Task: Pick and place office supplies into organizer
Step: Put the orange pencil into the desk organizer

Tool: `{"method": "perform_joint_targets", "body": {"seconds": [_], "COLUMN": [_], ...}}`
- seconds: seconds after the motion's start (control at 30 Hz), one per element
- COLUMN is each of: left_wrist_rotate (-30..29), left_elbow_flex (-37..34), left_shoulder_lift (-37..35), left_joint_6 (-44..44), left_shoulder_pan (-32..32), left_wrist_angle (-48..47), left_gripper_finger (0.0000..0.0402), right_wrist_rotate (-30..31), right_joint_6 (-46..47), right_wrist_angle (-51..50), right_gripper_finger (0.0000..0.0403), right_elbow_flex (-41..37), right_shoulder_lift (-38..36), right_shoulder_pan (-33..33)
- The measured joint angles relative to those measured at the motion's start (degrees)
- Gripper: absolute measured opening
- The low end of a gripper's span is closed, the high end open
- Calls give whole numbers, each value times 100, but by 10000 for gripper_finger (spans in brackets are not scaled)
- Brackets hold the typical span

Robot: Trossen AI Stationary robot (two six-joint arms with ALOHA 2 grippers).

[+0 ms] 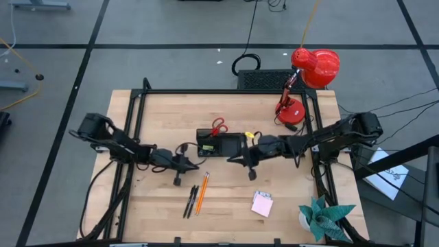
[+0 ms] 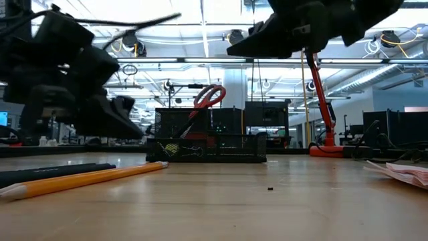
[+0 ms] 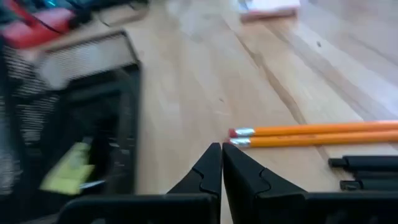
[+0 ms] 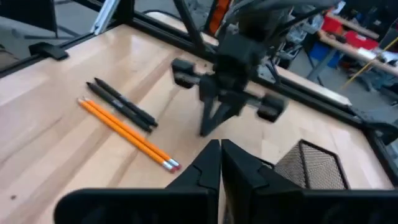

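Observation:
The black mesh organizer stands mid-table, with the red-handled scissors upright in its far section. A yellow piece and black clips lie inside it. Two orange pencils and black pens lie near the table's near edge, and the pink sticky-note pad lies to their right. My left gripper, shut, hovers left of the organizer and above the pencils' far ends. My right gripper, shut, hangs by the organizer's right near corner.
A red desk lamp and a black ribbed box stand at the far right. A teal paper plant sits at the near right corner. Black frame rails run along the table's sides. Bare wood lies between pencils and pad.

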Motion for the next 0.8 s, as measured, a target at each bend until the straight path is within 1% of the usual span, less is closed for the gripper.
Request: {"method": "perform_joint_targets", "body": {"seconds": [0.13, 0.23, 0.33, 0.47, 0.6, 0.67, 0.73, 0.8], "left_wrist_rotate": [-224, -242, -346, -373, -370, -373, -370, -371], "left_elbow_flex": [-385, -633, -804, -894, -888, -888, -888, -886], "left_shoulder_lift": [-720, -1167, -1486, -1620, -1612, -1612, -1612, -1612], "left_joint_6": [-45, -174, -313, -424, -438, -438, -438, -438], "left_shoulder_pan": [3, 1, 3, 3, 3, 3, 1, 3], "left_wrist_angle": [0, -2, -7, -9, -39, -70, -121, -181], "left_gripper_finger": [21, 21, 21, 21, 21, 21, 21, 21], "right_wrist_rotate": [157, 256, 433, 426, 424, 419, 402, 240], "right_joint_6": [98, 161, 134, 27, -206, -331, -502, -693], "right_wrist_angle": [-317, -508, -707, -1181, -2019, -2335, -2331, -2341], "right_gripper_finger": [25, 43, 62, 79, 81, 77, 71, 64], "right_elbow_flex": [267, 421, 742, 1407, 2239, 2556, 2765, 2894], "right_shoulder_lift": [105, 443, 911, 1654, 2345, 2583, 2740, 2818], "right_shoulder_pan": [230, 382, 444, 465, 473, 473, 470, 466]}}
